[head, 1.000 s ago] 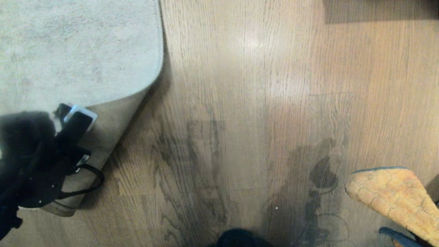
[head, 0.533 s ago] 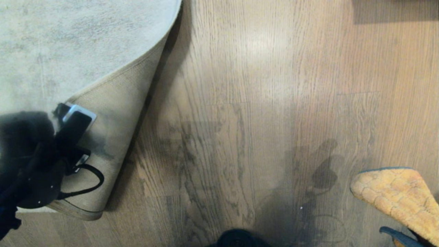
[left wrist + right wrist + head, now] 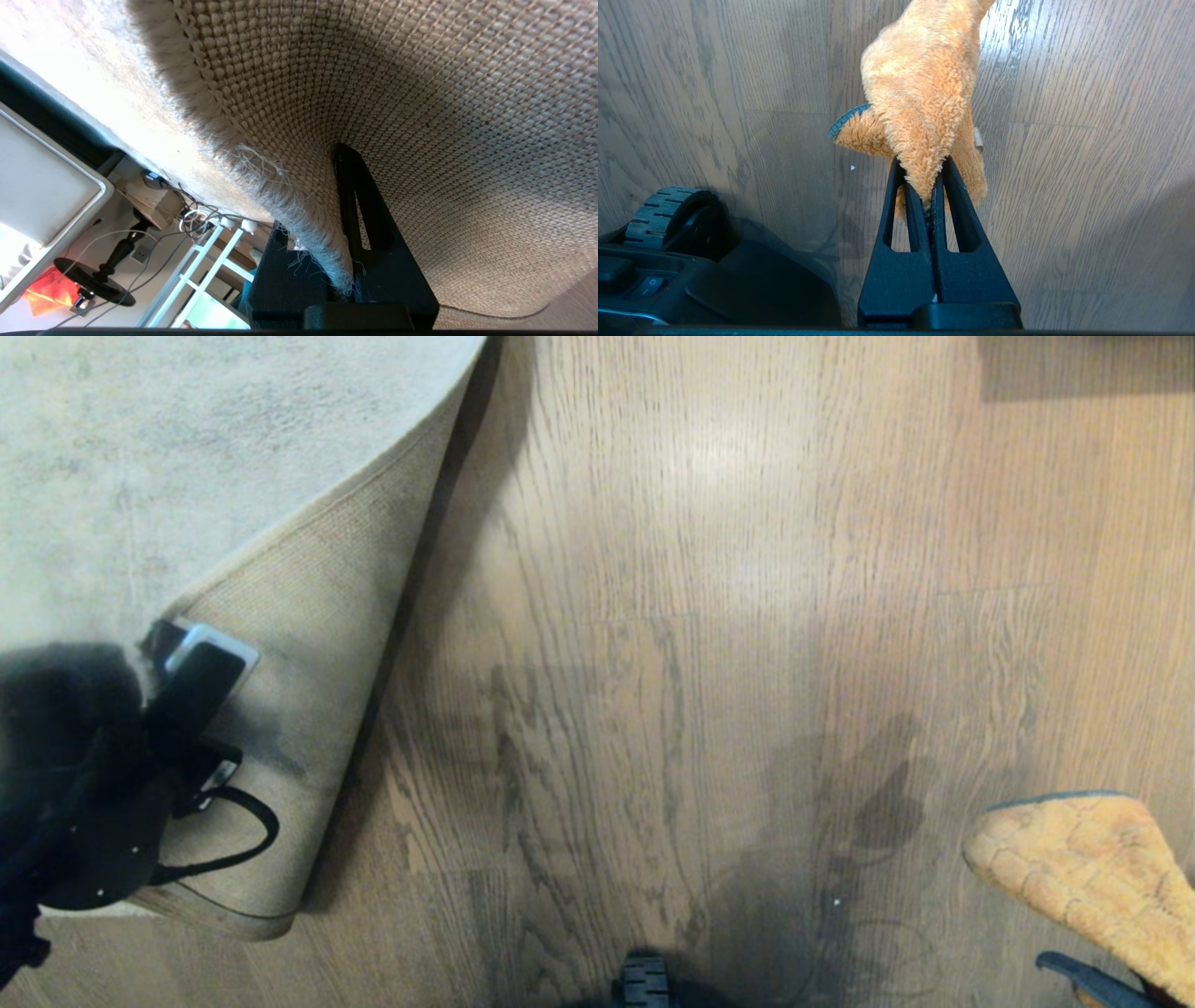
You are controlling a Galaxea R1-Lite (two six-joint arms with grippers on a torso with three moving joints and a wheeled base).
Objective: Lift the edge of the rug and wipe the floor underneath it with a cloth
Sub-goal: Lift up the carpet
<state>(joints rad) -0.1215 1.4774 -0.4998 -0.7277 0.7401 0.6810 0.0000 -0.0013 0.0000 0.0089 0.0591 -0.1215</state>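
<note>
The pale grey rug (image 3: pixel 187 457) lies at the far left, its corner folded up and over so the tan woven backing (image 3: pixel 317 616) faces up. My left gripper (image 3: pixel 201 663) is shut on the rug edge (image 3: pixel 233 919). In the left wrist view the frayed rug edge (image 3: pixel 280 205) runs between the black fingers (image 3: pixel 369 219) of the left gripper (image 3: pixel 327 205). Beside the fold, the brown plank floor (image 3: pixel 653 663) is bare. At the near right my right gripper (image 3: pixel 923 168) is shut on the orange fluffy cloth (image 3: pixel 920 84), which hangs over the floor (image 3: pixel 1083 868).
The robot's black base and a ribbed wheel (image 3: pixel 663 210) sit close beside the right gripper and show at the bottom centre (image 3: pixel 644 980). A dark shadowed block (image 3: pixel 1083 364) is at the far right. The left wrist view shows a white cabinet (image 3: pixel 42 186), cables and a white frame (image 3: pixel 201 261).
The whole floor picture has slid to the right, so the camera moved. The rug's fold has widened and shows much more tan backing. Both grippers keep their holds.
</note>
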